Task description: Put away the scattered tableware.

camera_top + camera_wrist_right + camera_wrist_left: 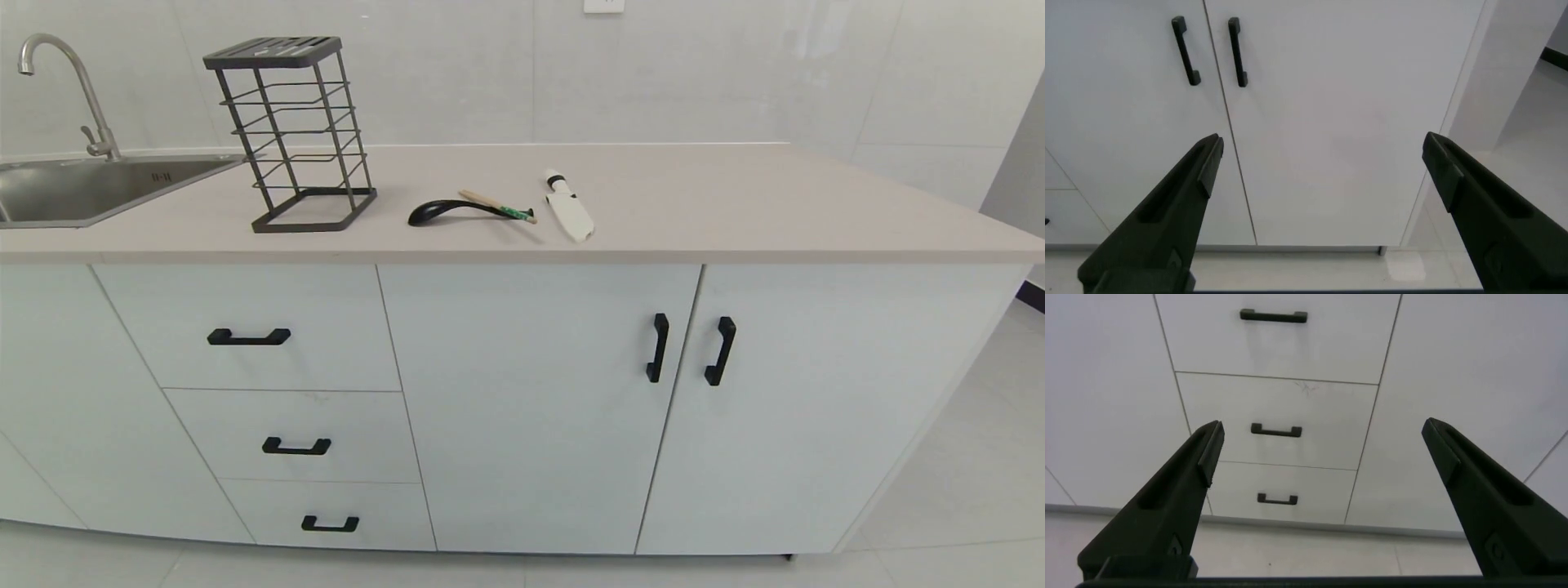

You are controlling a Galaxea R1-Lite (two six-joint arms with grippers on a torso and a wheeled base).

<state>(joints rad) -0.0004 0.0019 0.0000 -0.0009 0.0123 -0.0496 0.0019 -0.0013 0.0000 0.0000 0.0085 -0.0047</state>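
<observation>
Okay, status from my end. Both arms sit low, facing the cabinet fronts, well below the counter.

Left gripper (1323, 429): fingers spread wide, nothing between them. It faces the drawer stack (1315, 400), and I see three black drawer handles beyond it.

Right gripper (1321, 143): fingers also wide apart, holding nothing. It faces the double cabinet doors (1331, 122), with the two vertical door handles (1185, 51) beyond it and floor tile under the cabinet.

Tableware is all on the countertop (735, 204), around the middle of the head frame:
- black spoon (457, 211) has its bowl toward frame left and its handle arching to the right.
- wooden chopsticks (498, 206) with a green band lie diagonally across the spoon's handle end. They look to be touching it; I can't tell how many sticks.
- white utensil (569, 211) is knife-shaped and lies just right of the chopsticks, with a small gap. Its broad end points to the counter's front edge, its handle toward the wall.

Black wire rack (294, 135) stands upright in the upper left of the frame, left of the spoon and apart from it. It has a slotted top, and I see nothing in it.

Sink (82, 188) with faucet (69, 82) is at the far left edge.
</observation>
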